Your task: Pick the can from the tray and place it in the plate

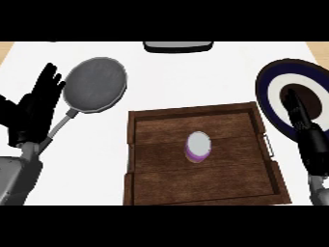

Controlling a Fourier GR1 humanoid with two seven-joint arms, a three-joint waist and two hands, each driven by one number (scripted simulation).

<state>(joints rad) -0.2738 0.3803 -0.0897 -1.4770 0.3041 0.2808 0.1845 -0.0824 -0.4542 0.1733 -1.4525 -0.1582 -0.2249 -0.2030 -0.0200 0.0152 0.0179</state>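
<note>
- On the white counter (195, 72), head view: a dark grey obj (178, 46) at the far edge is cut off by the top border; only its rounded front rim shows, can't tell what it is.
- Plate (323, 91) at right is cut off by the frame's right side; the right hand (302, 126) lies over its lower left part and hides some of the rings.
- Right hand seen nearly edge-on: fingers straight, pointing up-frame over the plate's dark centre, holding nothing. Forearm mostly cut off at the lower right corner.
- Left hand (28, 108) at far left, open, fingers spread and straight, pointing up, nothing in it; resting just left of the pan. Grey forearm cut off at the lower left.
- Can (199, 146) stands in the tray's middle, seen from above: pale oval top, purple band on the lower side. Label not readable. Apart from both hands.
- Tray (145, 159): dark brown wood, plank grain, rectangular w/ raised walls, thin metal handle on the right wall. Near edge runs into the bottom border.
- Pan (95, 84): round, grey, matte, thin handle running down-left toward the left hand; sits left of the tray, not touching it.
- Plate: round, navy rim, white ring, dark centre; just right of the tray's far right corner.
- Strips of light wood show at both upper corners beyond the counter.
</note>
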